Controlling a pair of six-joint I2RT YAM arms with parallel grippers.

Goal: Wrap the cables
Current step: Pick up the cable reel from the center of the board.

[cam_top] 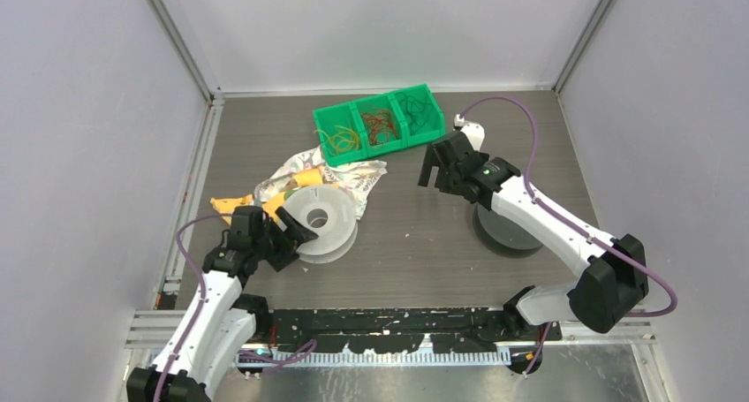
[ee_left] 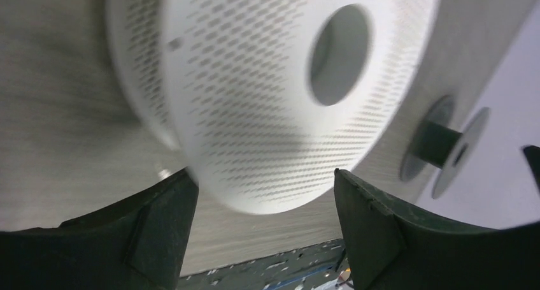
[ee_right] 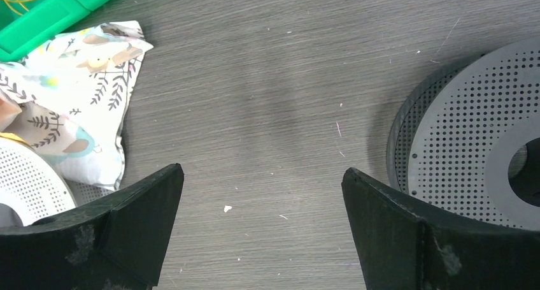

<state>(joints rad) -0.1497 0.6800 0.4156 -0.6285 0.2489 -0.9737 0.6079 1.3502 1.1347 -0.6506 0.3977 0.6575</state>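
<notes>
Left gripper (ee_left: 262, 175): black jaws spread wide, straddling the rim of the spool; I see no clamping.
White spool: perforated white plastic spool (cam_top: 334, 236), lying on the grey wood-grain table (cam_top: 415, 243).
Wrapper: crumpled, leaf-patterned paper wrapper (cam_top: 355, 179), just behind the white spool.
Bin: green plastic three-compartment bin (cam_top: 386, 149), at the far middle of the table.
Cables: yellow cables (cam_top: 340, 140) in the left compartment, reddish-brown cables (cam_top: 380, 126) in the middle, dark green cables (cam_top: 417, 110) in the right.
Right gripper (ee_right: 261, 170): jaws wide apart over bare table, holding nothing.
Grey spool: perforated dark grey plastic spool (ee_right: 458, 143), partly under the right arm.
</notes>
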